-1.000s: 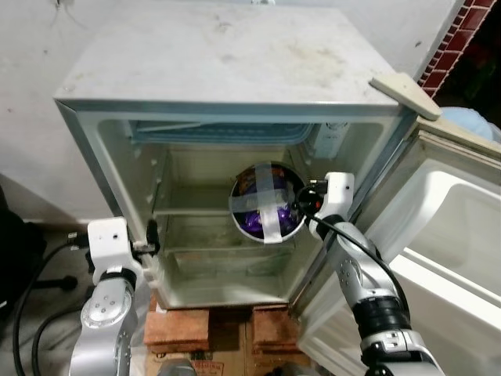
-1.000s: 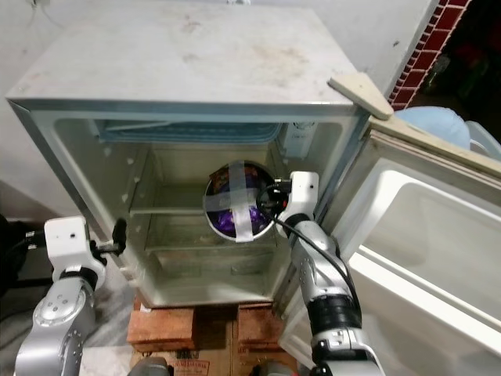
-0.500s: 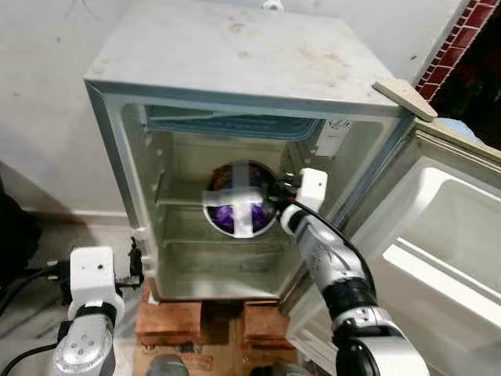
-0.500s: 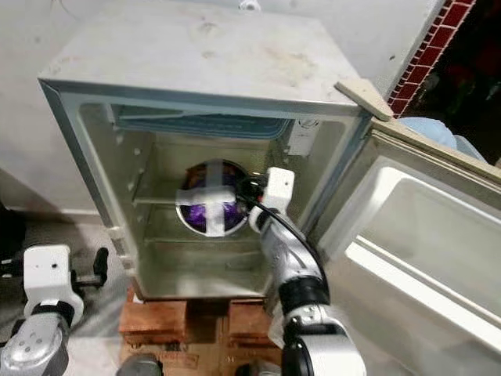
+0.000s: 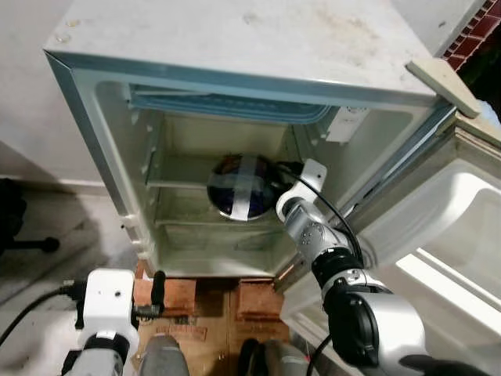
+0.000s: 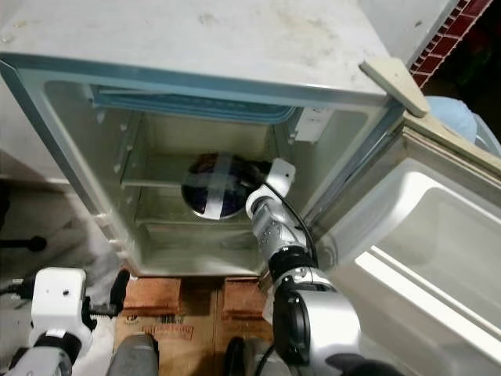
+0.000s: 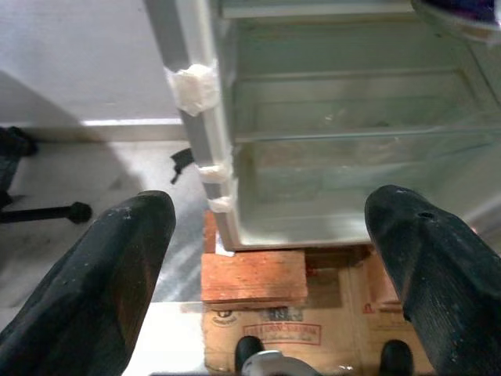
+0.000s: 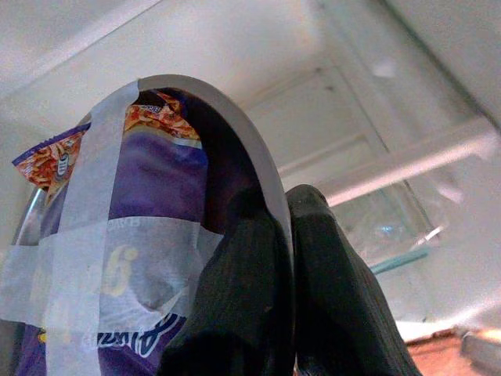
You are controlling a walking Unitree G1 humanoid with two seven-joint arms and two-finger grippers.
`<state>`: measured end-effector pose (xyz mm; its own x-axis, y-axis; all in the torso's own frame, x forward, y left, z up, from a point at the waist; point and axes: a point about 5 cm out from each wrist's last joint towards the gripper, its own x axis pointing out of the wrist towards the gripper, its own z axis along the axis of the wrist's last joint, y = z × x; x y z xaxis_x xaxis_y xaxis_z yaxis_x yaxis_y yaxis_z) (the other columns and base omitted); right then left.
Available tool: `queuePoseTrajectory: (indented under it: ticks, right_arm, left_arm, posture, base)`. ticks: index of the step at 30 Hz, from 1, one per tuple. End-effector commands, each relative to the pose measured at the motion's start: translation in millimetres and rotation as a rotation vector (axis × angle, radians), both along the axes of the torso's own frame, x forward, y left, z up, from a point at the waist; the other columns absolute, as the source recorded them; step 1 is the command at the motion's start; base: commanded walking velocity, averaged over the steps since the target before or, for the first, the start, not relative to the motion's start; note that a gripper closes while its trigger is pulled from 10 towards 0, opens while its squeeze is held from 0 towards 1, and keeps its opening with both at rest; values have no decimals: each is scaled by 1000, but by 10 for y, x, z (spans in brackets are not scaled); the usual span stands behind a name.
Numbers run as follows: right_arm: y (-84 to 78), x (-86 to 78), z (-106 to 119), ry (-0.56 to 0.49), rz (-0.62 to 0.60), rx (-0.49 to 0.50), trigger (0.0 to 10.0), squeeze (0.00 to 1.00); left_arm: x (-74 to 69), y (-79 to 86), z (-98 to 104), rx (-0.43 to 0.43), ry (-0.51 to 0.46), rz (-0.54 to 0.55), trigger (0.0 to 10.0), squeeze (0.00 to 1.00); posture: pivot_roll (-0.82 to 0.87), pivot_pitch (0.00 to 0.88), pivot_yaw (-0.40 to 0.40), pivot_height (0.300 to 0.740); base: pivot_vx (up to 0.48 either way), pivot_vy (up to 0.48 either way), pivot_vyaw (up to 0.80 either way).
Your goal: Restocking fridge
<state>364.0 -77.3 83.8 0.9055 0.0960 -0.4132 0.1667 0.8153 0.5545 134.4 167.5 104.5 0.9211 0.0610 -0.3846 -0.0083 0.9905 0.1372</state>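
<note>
A small white fridge (image 5: 235, 47) stands open in front of me, its door (image 5: 438, 258) swung out to the right. Inside, above the middle shelf (image 5: 188, 185), a round bowl (image 5: 241, 186) holds a purple snack packet (image 8: 149, 235) strapped in with crossed white tape. My right gripper (image 5: 275, 174) is shut on the bowl's rim, and both black fingers (image 8: 258, 298) pinch that rim in the right wrist view. My left gripper (image 7: 266, 258) is open and empty, held low outside the fridge near its lower left front corner (image 7: 205, 149).
The fridge rests on red bricks (image 5: 176, 294) and flattened cardboard (image 7: 274, 333). A clear lower shelf (image 7: 352, 133) spans the inside. A wooden wedge (image 5: 442, 82) lies on the fridge's top right corner. A red brick wall (image 5: 470, 35) is at the far right, a black stand leg on the floor at left.
The camera has moved closer and tipped down. My right gripper has lowered the bowl inside the fridge, toward the middle shelf. My left arm has dropped lower.
</note>
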Motion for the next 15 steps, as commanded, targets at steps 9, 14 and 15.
queuePoseTrajectory:
  ticks: [9, 14, 15]
  right_arm:
    - [-94, 124, 175, 27, -226, 145, 10000, 0]
    - [-85, 117, 168, 61, -279, 149, 10000, 0]
    - [-82, 116, 166, 65, -281, 144, 10000, 0]
  left_arm:
    - [-1, -72, 15, -22, 11, -15, 10000, 0]
    - [-38, -88, 16, -30, 22, 5, 10000, 0]
    - [-36, -89, 17, -31, 22, 6, 10000, 0]
  posture:
    - [315, 210, -176, 740]
    - [327, 212, -186, 740]
    - [327, 212, -186, 740]
  base:
    - [0, 0, 0]
    - [0, 0, 0]
    - [0, 0, 0]
